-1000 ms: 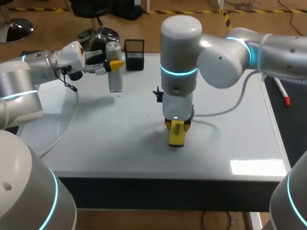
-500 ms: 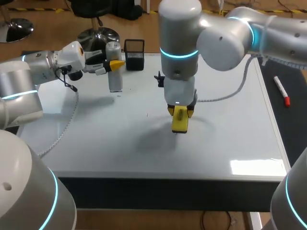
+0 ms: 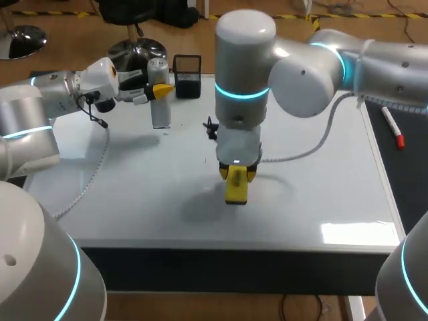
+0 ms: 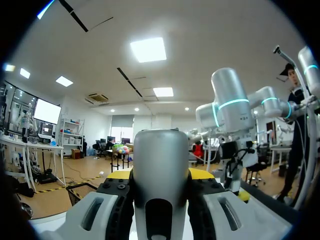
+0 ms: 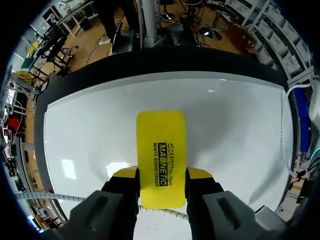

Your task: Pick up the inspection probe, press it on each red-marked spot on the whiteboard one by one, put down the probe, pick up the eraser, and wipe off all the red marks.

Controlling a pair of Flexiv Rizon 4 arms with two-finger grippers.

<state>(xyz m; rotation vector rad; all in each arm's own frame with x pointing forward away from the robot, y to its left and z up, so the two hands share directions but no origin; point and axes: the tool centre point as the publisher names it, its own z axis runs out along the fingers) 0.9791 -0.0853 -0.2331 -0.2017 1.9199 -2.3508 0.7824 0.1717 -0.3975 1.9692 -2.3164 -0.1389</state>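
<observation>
Head view: right gripper [image 3: 235, 176] clamped on yellow eraser [image 3: 236, 192], over whiteboard [image 3: 321, 184].
Left wrist view: left gripper [image 4: 160, 176] clamped on probe [image 4: 160, 152].

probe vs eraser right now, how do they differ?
The probe is a grey upright cylinder; the eraser is a flat yellow block. The probe is at the whiteboard's back left, the eraser near its middle. Both are gripped: probe by the left gripper, eraser by the right gripper.

Eraser [image 5: 161, 157]: black printed lettering, several lines, running lengthwise along yellow top face.
</observation>
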